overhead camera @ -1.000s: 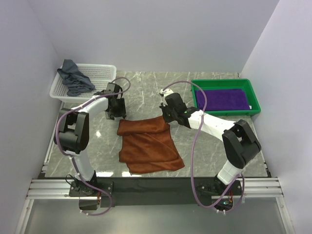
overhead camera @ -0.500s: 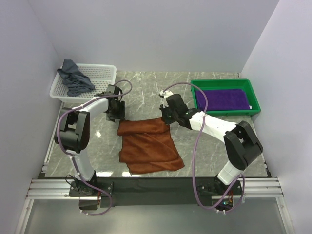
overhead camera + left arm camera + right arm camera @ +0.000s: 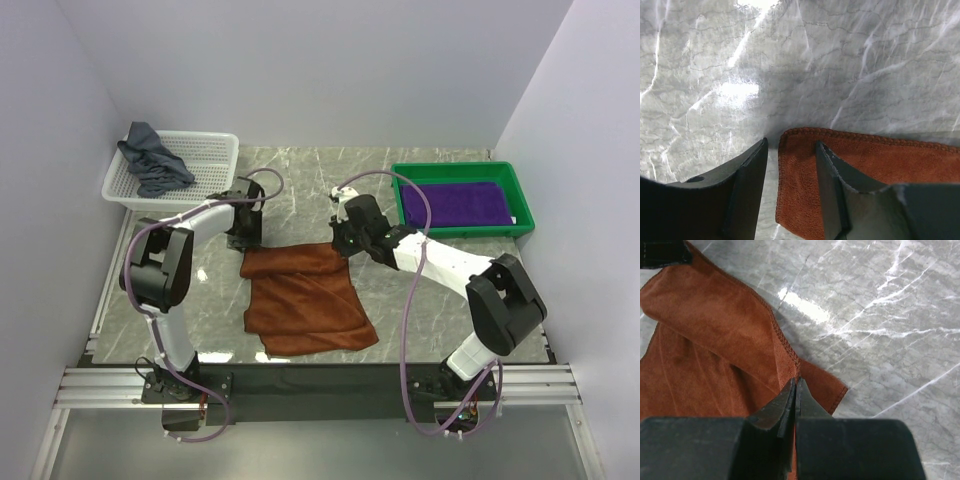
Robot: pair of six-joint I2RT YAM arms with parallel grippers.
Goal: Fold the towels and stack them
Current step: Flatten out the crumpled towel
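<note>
The rust towel [image 3: 305, 300] lies spread in the middle of the table [image 3: 300, 175], between the 2 arms; along its far edge the cloth is doubled over into a band, with the single layer reaching toward the near side. The left gripper [image 3: 791, 146] sits low at the band's left corner; its 2 fingers [image 3: 747, 195] stand apart, 1 over bare marble, the other over the cloth, with the hemmed corner lying flat between them; it is unclenched and grasps nothing. The right gripper [image 3: 796, 382] is at the band's right end, clenched on the rust towel; its tips are pressed together on the stitched hem of the top layer, and a corner of the lower layer shows just beside them on the marble. The purple towel [image 3: 455, 205] lies flat in the tray [image 3: 455, 168] at the far right; the grey towel [image 3: 150, 165] is crumpled over the far left corner of the basket [image 3: 205, 160]; both are well apart from the rust towel.
</note>
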